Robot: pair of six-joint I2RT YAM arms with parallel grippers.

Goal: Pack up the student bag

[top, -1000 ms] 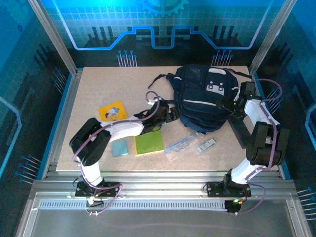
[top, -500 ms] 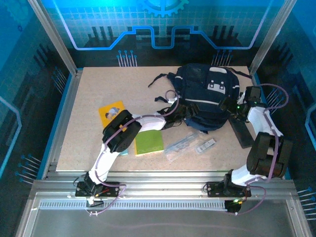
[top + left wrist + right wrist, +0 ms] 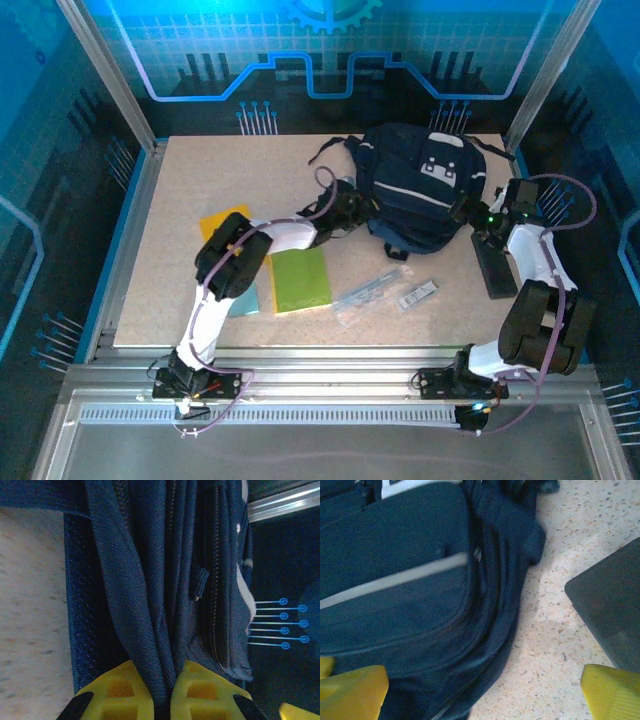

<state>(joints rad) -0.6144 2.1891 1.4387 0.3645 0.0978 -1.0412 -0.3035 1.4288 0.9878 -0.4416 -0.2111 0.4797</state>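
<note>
The bag [image 3: 420,195] is soft, floppy cloth (it will likely sag), probably best held by a seam fold. The left pincer [image 3: 162,692] is clamped on one; the right pincer [image 3: 482,695] gapes empty, the bag just ahead.

Blue glow from the back panel [image 3: 320,60] behind the student bag [image 3: 400,200] tints everything; table [image 3: 180,190] evenly lit, shadows soft. Right wrist shot's smeared along the bag's grey stripe [image 3: 395,580], honestly kinda grainy.
</note>
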